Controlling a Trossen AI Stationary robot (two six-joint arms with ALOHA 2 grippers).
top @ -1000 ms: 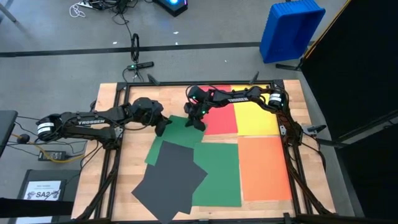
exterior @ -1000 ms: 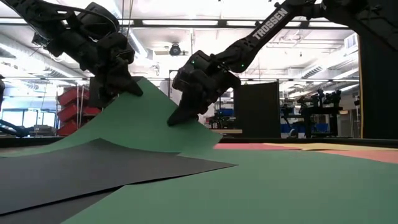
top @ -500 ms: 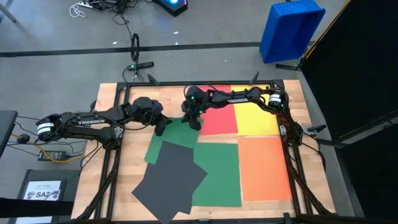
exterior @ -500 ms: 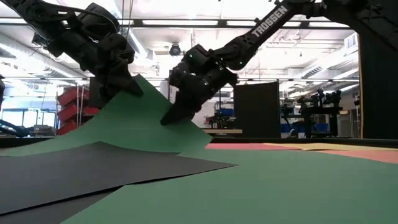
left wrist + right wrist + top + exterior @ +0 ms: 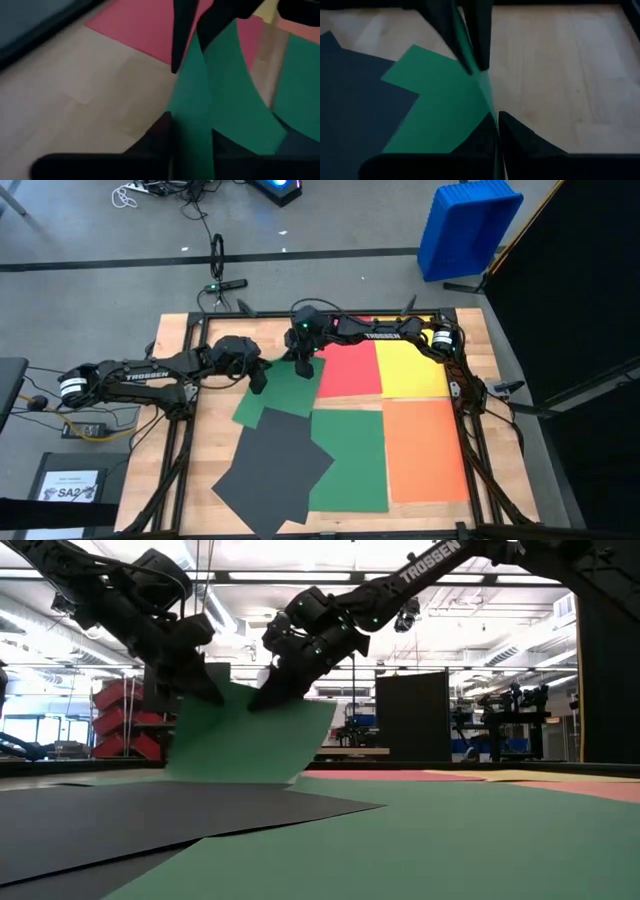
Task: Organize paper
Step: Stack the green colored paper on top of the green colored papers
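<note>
While the right gripper pinches it, the loose green rectangular paper sheet [image 5: 277,393] stands lifted off the wooden table [image 5: 180,480] along its far edge. Left gripper [image 5: 258,381]: slightly open around one upper corner. Right gripper [image 5: 303,368]: clamped on the other. Neighbouring items: dark grey paper sheets [image 5: 272,470], second green sheet [image 5: 350,460], red sheet [image 5: 350,370], yellow sheet [image 5: 410,370], orange sheet [image 5: 425,448]. Risk: uneven pulling by the arms could tear or crease the sheet; its trailing edge might drag the grey sheets askew.

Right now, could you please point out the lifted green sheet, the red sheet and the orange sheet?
lifted green sheet [image 5: 250,740]: low view, middle of its raised face.
red sheet [image 5: 350,372]: high view, its centre.
orange sheet [image 5: 424,450]: high view, its centre.
</note>
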